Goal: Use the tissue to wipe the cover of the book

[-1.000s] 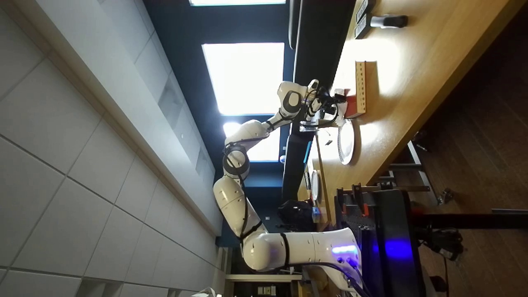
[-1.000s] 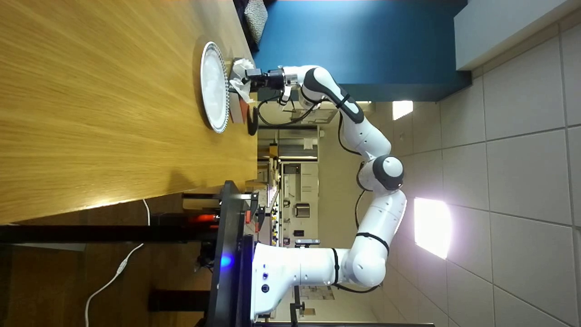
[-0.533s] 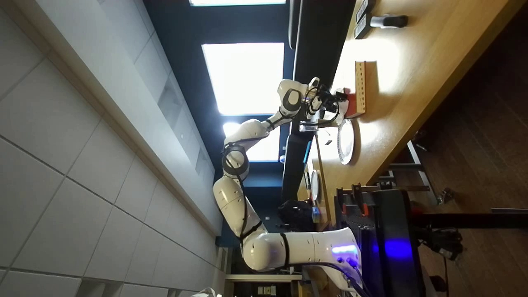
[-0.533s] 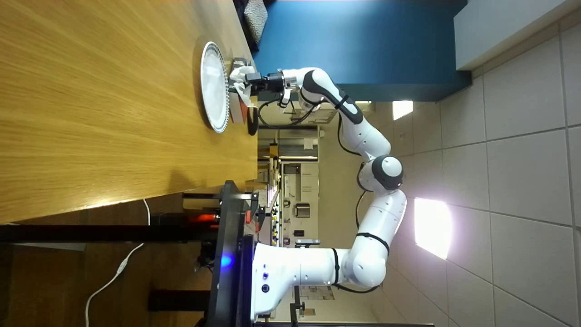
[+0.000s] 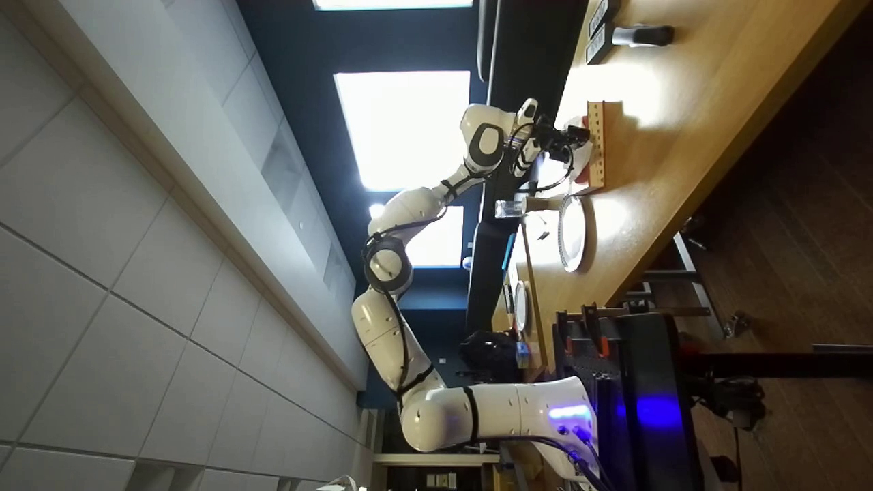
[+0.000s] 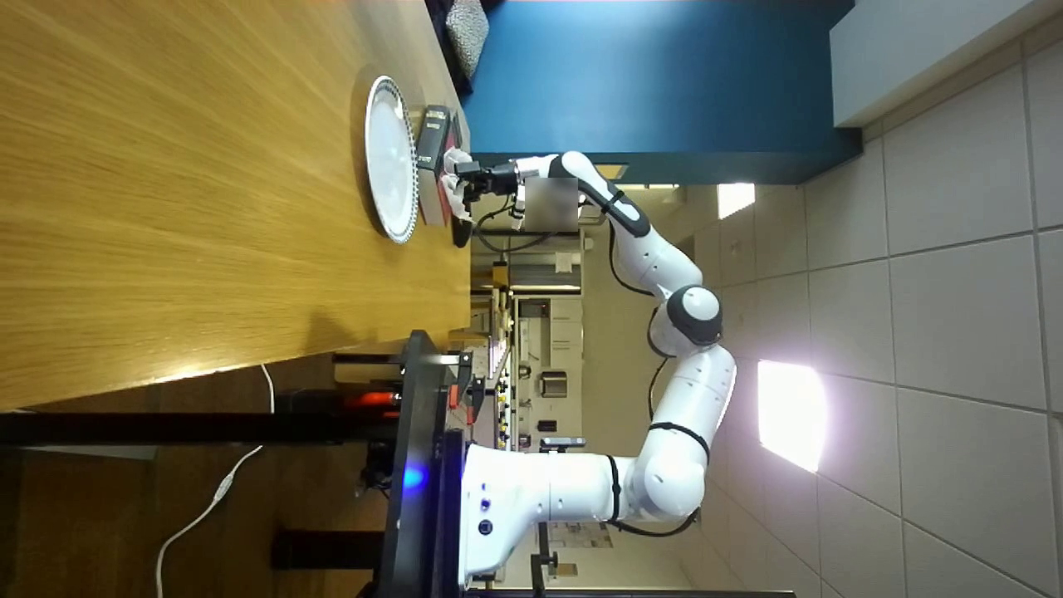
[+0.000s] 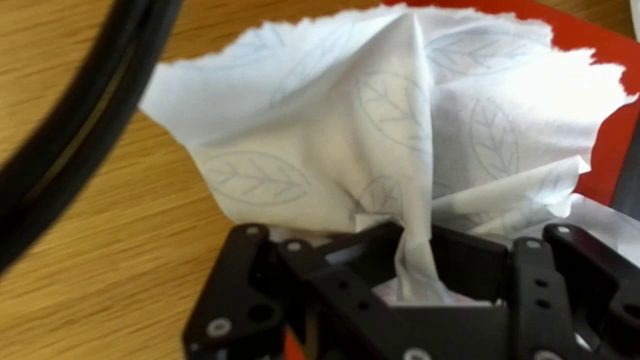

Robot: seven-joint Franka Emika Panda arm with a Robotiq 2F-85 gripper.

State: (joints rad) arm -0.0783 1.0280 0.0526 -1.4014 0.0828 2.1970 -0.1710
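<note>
At the bottom of the wrist view, the gripper [image 7: 419, 255] has its fingers clamped on a leaf-printed tissue [image 7: 300, 135], which fans out over the middle, hiding part of the red-covered book [image 7: 585, 32] at upper right. In an exterior view, the book shows just right of a patterned-rim plate [image 6: 392, 166], above centre.

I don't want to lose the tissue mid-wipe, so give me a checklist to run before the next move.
1. Fingers shut on the tissue: ok; it is pinched between them.
2. Book lying flat: ok, in both exterior views.
3. Tissue wholly over the cover: not ok; in the wrist view part of it shows against the table.
4. Tissue pressing on the cover: cannot tell; no view shows the contact clearly.
5. Plate clear of the book: cannot tell; they look close in both exterior views.
</note>
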